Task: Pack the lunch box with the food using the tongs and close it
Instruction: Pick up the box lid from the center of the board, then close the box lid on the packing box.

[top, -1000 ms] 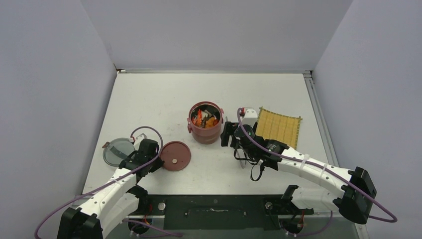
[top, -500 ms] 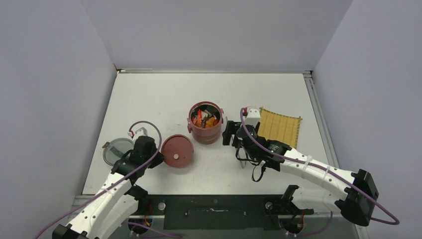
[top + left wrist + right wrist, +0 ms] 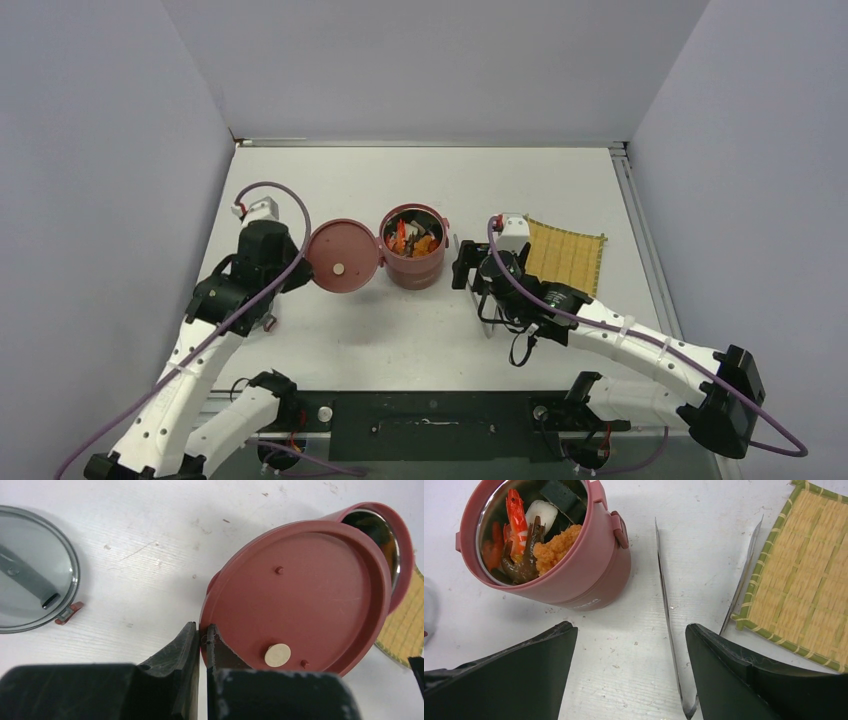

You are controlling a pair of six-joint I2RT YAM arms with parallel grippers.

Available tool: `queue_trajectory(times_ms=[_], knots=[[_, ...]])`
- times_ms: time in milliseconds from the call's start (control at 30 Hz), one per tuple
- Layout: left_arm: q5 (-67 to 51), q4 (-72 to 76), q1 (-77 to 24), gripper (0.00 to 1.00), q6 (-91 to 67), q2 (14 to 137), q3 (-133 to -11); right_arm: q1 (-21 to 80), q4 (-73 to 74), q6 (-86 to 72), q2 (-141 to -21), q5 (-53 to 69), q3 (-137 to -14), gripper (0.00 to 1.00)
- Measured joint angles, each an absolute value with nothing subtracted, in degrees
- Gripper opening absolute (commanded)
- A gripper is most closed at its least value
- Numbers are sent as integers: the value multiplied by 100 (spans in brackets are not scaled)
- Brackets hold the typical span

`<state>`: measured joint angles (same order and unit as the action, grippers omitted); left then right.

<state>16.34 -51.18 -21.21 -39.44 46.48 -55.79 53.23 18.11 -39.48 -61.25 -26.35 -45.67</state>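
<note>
The dark-red lunch box stands mid-table, uncovered. It is full of food: a red prawn, a white piece, orange crumbs and a dark piece. My left gripper is shut on the rim of its flat dark-red lid. It holds the lid tilted just left of the box. The silver tongs lie on the table between the box and the mat. My right gripper is open over them, with one tong arm between its jaws, untouched.
A yellow woven mat lies right of the tongs. A grey glass lid rests on the table at the left, below my left arm. Walls close in the table on three sides.
My left gripper lifted the dark-red lid off the table and carried it up beside the lunch box. The right gripper's jaws opened a little wider.
</note>
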Motion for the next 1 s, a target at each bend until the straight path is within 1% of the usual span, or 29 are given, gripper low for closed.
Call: queue_trajectory(times_ms=[133, 267, 533, 767, 1000], knots=[[1142, -5192, -2163, 0, -3645, 5443, -6320, 5240, 1874, -3774, -6130, -2611, -4657, 84], [716, -5124, -2403, 0, -3378, 6337, -6912, 4915, 1951, -3479, -6283, -2300, -5105, 86], [399, -5103, -2803, 0, -2812, 7891, -8340, 4292, 2010, -2982, -6963, -1490, -6088, 86], [370, -5183, -2814, 0, -2401, 8812, -8794, 3863, 2071, -2880, -7330, -888, -6195, 86], [242, -5188, -2814, 0, -2196, 9179, -8814, 3734, 2088, -2869, -7371, -674, -6195, 87]])
